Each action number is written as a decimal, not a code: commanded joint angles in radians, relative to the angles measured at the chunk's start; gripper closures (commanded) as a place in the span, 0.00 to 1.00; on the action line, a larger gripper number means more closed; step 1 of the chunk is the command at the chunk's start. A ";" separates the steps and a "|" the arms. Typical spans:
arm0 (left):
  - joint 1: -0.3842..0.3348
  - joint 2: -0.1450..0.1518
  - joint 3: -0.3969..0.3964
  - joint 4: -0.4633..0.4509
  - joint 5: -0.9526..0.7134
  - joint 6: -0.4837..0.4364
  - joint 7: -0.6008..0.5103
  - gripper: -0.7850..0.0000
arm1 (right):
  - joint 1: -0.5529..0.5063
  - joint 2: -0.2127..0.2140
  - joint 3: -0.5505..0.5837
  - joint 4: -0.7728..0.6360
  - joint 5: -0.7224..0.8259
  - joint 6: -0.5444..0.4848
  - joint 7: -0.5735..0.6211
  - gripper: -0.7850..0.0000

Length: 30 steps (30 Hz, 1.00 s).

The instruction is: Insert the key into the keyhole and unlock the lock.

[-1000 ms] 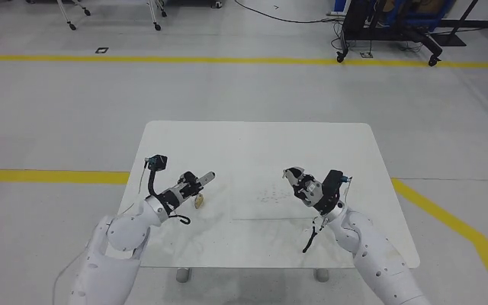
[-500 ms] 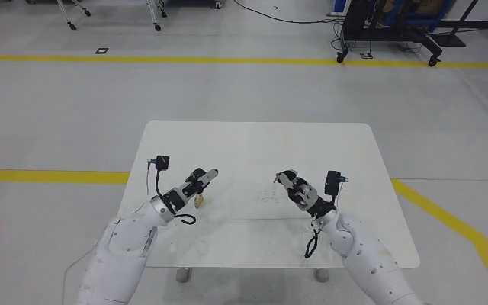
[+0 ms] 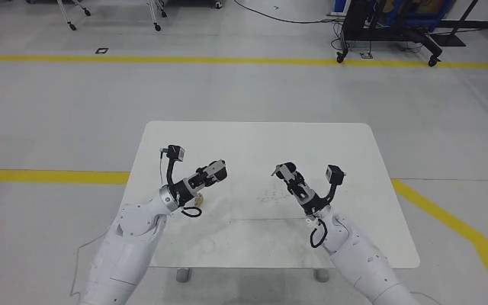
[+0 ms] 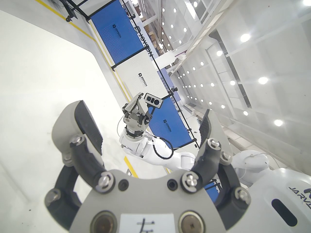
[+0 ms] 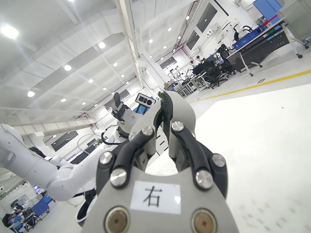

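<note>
Evidently pre-grasp: small brass-coloured lock [image 3: 199, 200] lay near-left on the white table [image 3: 305, 145]. Left gripper [image 3: 219, 168] hovered nearby, spread empty; right gripper [image 5: 166, 99] pinched closed, contents unclear. Next: swing toward mid-table, meet right gripper.

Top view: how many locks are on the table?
1. A small brass-coloured lock lies on the white table, right beside the left arm. Another could be hidden under an arm.

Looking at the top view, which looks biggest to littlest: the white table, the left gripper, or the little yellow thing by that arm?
1. white table
2. left gripper
3. little yellow thing, partly hidden by the arm, yet clearly smallest
</note>
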 commanded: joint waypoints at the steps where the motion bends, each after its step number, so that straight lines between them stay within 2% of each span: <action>1: 0.000 0.000 0.000 0.000 0.000 0.000 0.000 0.00 | 0.000 0.000 0.000 0.000 0.001 0.000 0.001 1.00; 5: -0.015 0.001 0.023 -0.016 0.062 -0.044 -0.028 0.00 | -0.006 -0.004 -0.019 -0.014 0.054 0.030 0.058 1.00; 9: -0.031 -0.004 0.055 0.021 -0.012 -0.070 -0.063 0.00 | 0.009 -0.017 -0.063 -0.014 0.170 0.043 0.145 1.00; 10: -0.035 -0.004 0.060 0.030 -0.022 -0.066 -0.066 0.04 | 0.014 -0.020 -0.075 -0.014 0.204 0.030 0.167 1.00; 11: -0.037 -0.005 0.064 0.035 -0.030 -0.065 -0.069 0.15 | 0.020 -0.023 -0.086 -0.011 0.231 0.023 0.189 1.00; 12: -0.040 -0.005 0.067 0.038 -0.028 -0.067 -0.074 0.20 | 0.026 -0.026 -0.096 -0.008 0.252 0.018 0.208 1.00; 23: -0.058 0.000 0.111 0.035 0.056 -0.071 -0.133 0.22 | 0.051 -0.048 -0.118 0.018 0.366 -0.018 0.271 1.00; 27: -0.059 0.000 0.127 0.037 0.066 -0.048 -0.127 0.13 | 0.044 -0.051 -0.113 0.003 0.386 -0.018 0.288 1.00; 30: -0.061 0.001 0.130 0.039 0.069 -0.040 -0.123 0.16 | 0.043 -0.054 -0.117 0.003 0.400 -0.018 0.310 1.00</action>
